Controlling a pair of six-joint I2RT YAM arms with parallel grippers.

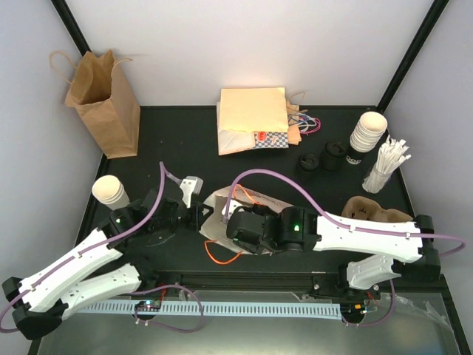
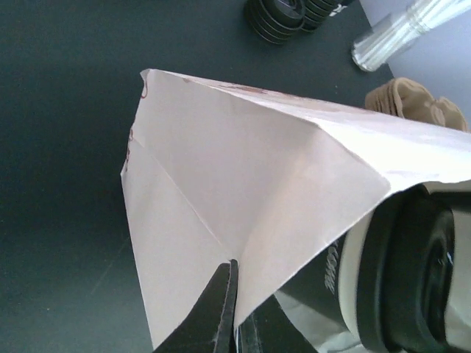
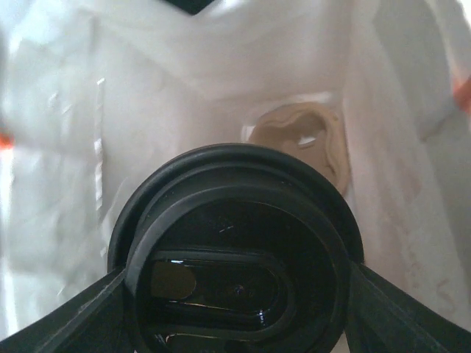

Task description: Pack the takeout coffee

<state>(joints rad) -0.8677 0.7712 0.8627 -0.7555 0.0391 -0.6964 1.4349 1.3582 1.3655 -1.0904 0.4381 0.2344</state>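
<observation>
Takeout coffee (image 3: 235, 243): clamped in right tool (image 3: 239, 312), partly inside white bag (image 2: 243, 184). Left tool (image 2: 234, 294) pinched together on bag edge. Risk: paper slips free, mouth collapses, lid snags.

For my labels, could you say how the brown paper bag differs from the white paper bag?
The brown paper bag stands upright; the white paper bag lies on its side. The brown one is untouched; the left gripper pinches the white one, takeout coffee inside. Both are paper.
</observation>
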